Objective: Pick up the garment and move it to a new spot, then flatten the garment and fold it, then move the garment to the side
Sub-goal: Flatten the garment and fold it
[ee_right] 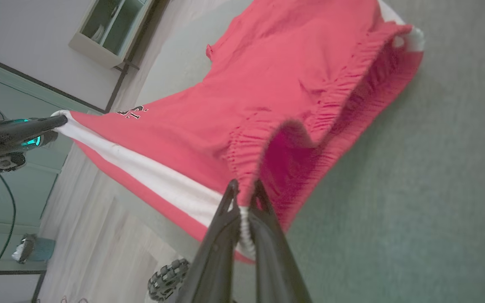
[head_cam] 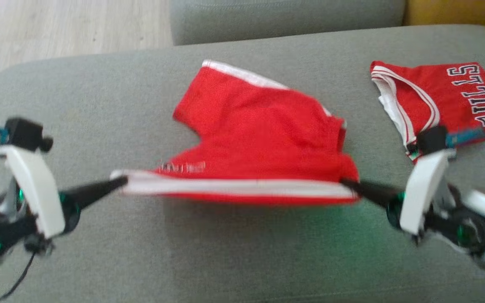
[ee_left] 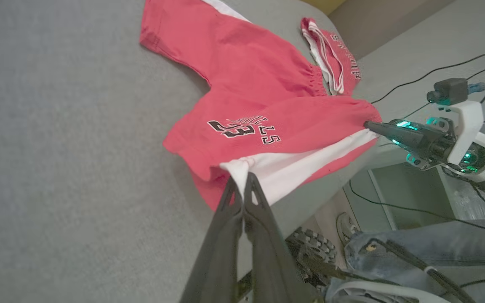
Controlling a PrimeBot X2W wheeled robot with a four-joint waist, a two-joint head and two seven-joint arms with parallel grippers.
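The garment (head_cam: 259,139) is a pair of red shorts with a white side stripe, stretched across the grey sofa cushion (head_cam: 99,109). My left gripper (head_cam: 122,183) is shut on the hem corner of its white stripe. My right gripper (head_cam: 345,183) is shut on the elastic waistband corner. The near edge hangs taut between the two grippers, lifted off the cushion, while the far part rests on it. In the left wrist view the left gripper (ee_left: 242,179) pinches the garment (ee_left: 259,105) at its white stripe. In the right wrist view the right gripper (ee_right: 244,189) clamps the garment (ee_right: 276,84) at the gathered waistband.
A folded red jersey (head_cam: 440,99) with "BULLS" lettering lies at the cushion's far right. The sofa back (head_cam: 289,17) rises behind, wooden floor (head_cam: 57,29) at the far left. Cables and a shelf unit (ee_left: 402,189) stand beyond the cushion edge.
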